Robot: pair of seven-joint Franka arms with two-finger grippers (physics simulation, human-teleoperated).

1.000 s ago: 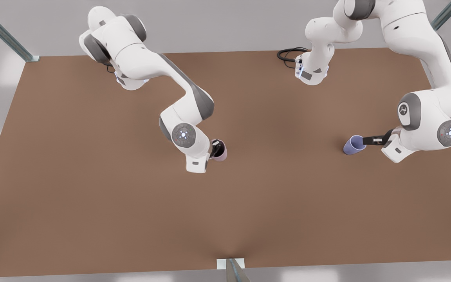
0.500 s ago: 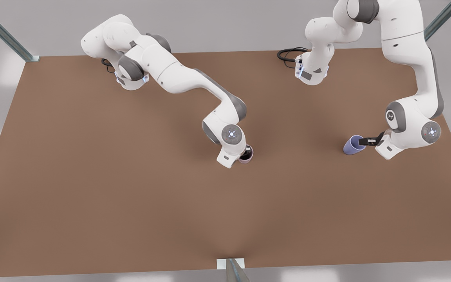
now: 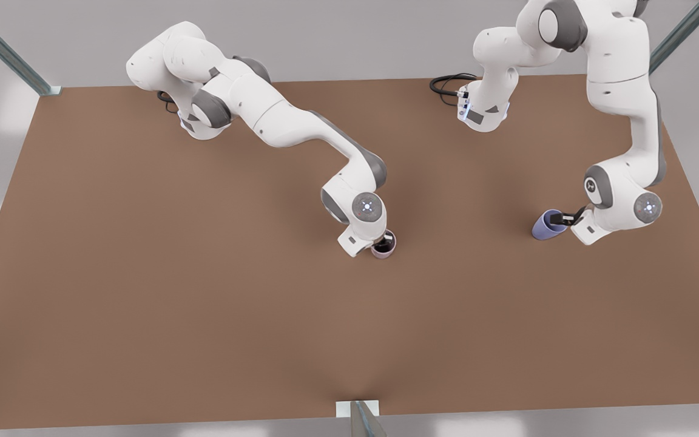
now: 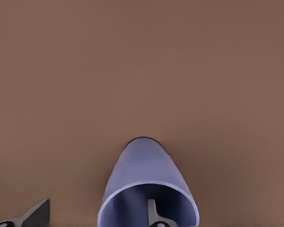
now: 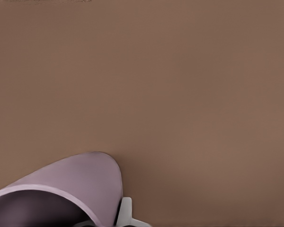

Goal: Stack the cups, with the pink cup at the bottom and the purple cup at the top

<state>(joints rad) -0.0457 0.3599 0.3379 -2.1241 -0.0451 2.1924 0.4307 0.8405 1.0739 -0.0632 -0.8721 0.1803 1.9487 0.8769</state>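
Two cups stand on the brown desk [image 3: 143,273], one pink and one purple, well apart from each other. Two white arms reach over it, one to each cup.

The pink cup [image 3: 383,247] sits near the middle of the desk, upright with its dark mouth facing up. The right pincer [image 3: 382,244] is at this cup, with one finger dipped inside the mouth and one outside, closed over the cup's wall. In the right wrist view the pink cup [image 5: 71,189] shows its rim and outer wall, with a pale finger [image 5: 126,213] just beside the wall.

The purple cup [image 3: 547,224] is toward the front view's right. The left pincer [image 3: 562,220] stands open at its rim on the side nearer that arm. In the left wrist view the purple cup [image 4: 146,175] has one finger [image 4: 154,215] inside its mouth against the wall, while the other dark finger [image 4: 35,215] stands off to the side, so that pincer is not yet pinched on the wall.
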